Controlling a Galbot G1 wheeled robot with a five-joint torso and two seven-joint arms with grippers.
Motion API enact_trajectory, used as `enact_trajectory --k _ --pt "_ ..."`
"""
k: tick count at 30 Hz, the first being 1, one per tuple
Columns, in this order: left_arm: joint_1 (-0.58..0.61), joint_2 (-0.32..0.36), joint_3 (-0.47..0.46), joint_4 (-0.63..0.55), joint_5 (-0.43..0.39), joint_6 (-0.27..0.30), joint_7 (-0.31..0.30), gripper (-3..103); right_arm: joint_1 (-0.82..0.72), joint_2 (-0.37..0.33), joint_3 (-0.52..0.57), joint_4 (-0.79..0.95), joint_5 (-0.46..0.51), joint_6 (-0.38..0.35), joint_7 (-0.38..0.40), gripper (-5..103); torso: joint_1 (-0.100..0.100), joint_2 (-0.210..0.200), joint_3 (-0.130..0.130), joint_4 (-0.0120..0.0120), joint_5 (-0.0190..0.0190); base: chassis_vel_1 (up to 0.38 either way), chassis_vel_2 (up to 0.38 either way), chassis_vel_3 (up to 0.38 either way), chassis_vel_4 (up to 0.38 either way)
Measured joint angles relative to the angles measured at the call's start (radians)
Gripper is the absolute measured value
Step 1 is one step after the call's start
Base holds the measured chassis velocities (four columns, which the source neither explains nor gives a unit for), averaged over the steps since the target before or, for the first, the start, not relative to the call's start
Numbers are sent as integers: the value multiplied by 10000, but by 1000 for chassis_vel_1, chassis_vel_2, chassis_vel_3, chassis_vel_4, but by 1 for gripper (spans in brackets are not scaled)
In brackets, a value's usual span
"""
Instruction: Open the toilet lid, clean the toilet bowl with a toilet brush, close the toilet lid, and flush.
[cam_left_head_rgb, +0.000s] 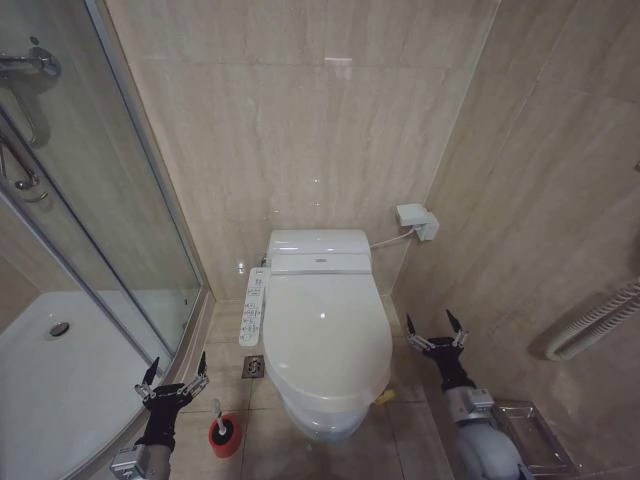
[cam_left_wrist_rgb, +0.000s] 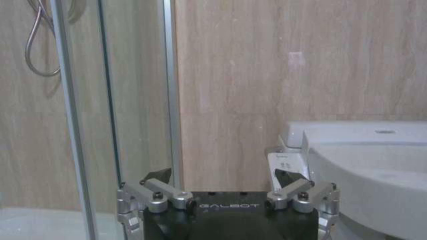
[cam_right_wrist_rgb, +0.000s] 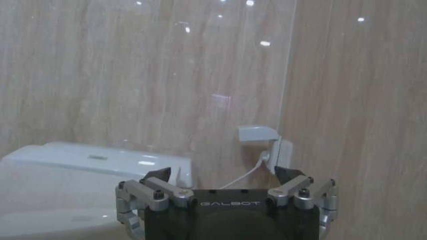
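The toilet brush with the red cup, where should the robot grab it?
Probably by the thin white stick handle of the small toilet brush, coming from above. The handle sticks up out of its round red holder cup on the floor, left of the closed toilet lid. The open left gripper is the nearer one; the open right gripper is across the toilet.

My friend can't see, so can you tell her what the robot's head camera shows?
A white toilet with its toilet lid shut stands against a tiled wall. The left gripper and right gripper hover open on either side, and the toilet brush stands near the left one.
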Motion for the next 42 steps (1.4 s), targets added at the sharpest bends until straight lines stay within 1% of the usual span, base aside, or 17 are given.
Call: enact_trajectory --k 7,26,42 --pt "0 0 0 0 0 0 0 100 -200 40 -23 -4 -231 -132 32 100 0 0 0 -2 0 0 0 0 0" --pt "0 0 0 0 0 0 0 100 -182 193 -217 15 -326 -129 52 100 2 0 0 -1 -1 0 0 0 0" --pt "0 0 0 0 0 0 0 100 -84 144 -112 -101 -319 -105 180 100 1 0 1 -2 0 0 0 0 0"
